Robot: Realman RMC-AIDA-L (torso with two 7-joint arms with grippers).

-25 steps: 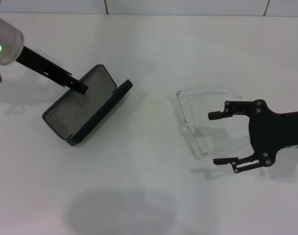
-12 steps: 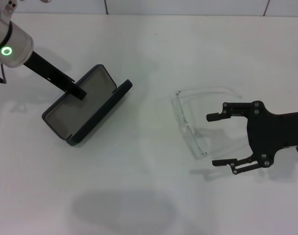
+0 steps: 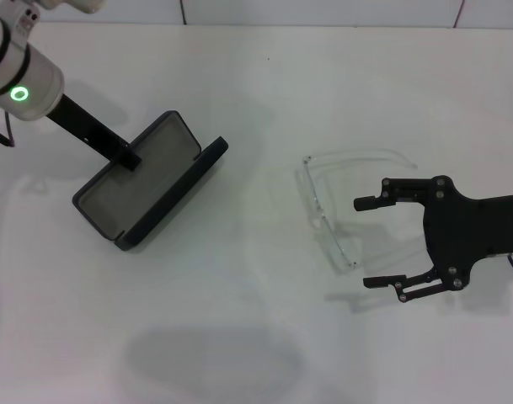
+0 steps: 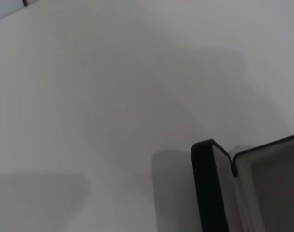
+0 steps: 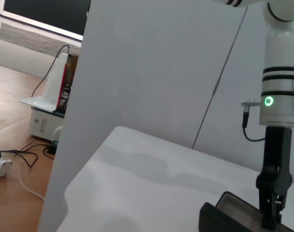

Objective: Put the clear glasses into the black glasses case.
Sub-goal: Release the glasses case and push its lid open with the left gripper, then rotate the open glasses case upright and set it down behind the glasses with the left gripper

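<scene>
— Right gripper (image 3: 374,242)?
— Spread wide, black linked fingers empty, hovering just beside the clear glasses (image 3: 328,202), on their right.

— And those glasses?
— Lying on the white table (image 3: 256,337), right of centre. Fully transparent plastic, two lenses joined by a bridge, thin clear arms folded out, faint against the white.

— Left gripper (image 3: 130,158)?
— Black, slim, reaching down at the far edge of the black glasses case (image 3: 146,181). Cannot tell whether open or closed.

— The case itself?
— Open, well apart from the glasses, on the left. Hard oblong clamshell, rounded corners, grey felt lining, lid propped up along the right side.
</scene>
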